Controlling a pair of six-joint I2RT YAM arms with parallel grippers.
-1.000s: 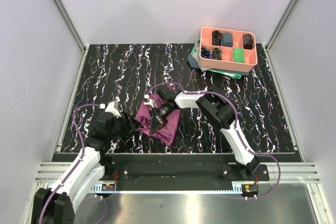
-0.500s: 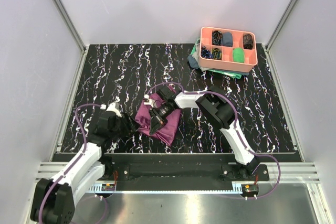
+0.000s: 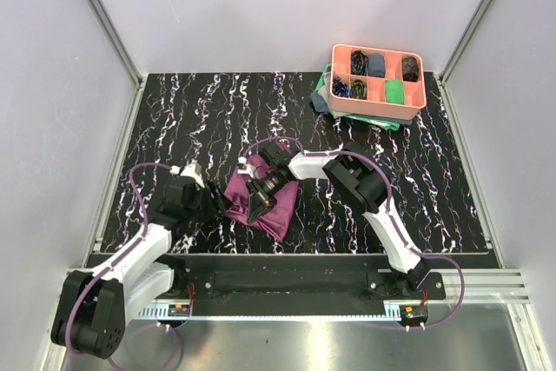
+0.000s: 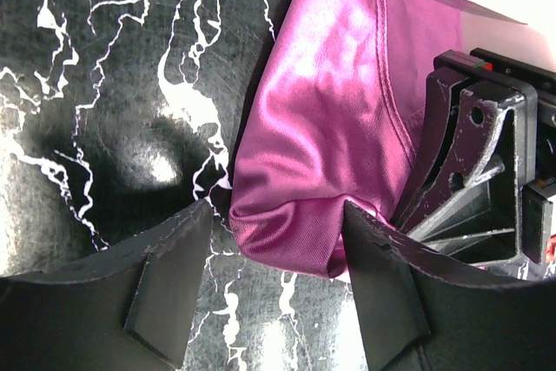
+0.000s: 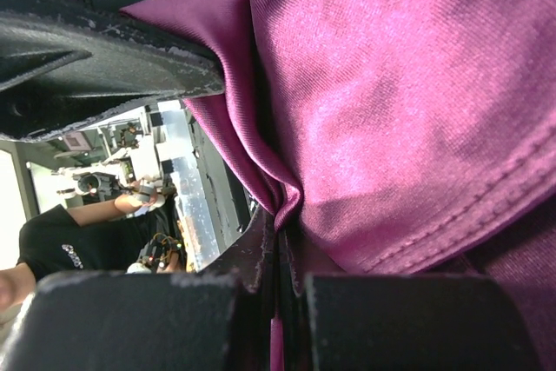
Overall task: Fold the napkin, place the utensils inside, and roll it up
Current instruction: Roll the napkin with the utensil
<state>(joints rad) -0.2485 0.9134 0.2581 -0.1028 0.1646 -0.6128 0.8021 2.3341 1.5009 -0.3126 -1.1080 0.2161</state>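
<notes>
- Two grippers work your napkin [image 3: 282,208], bunched near-centre.
- Right gripper [image 3: 255,213] is clamped tight on a fold, anchoring it.
- Left gripper [image 3: 221,205] gapes, empty, straddling the left corner to grab it.

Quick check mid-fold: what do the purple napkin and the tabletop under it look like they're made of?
The napkin looks like woven cloth with a satin-like sheen, probably synthetic: fine twill ribs, bright highlights and a stitched hem all show. The tabletop looks hard, smooth and glossy, black with white marble-like veining. It is likely laminate or a printed surface, since it reflects light.
</notes>
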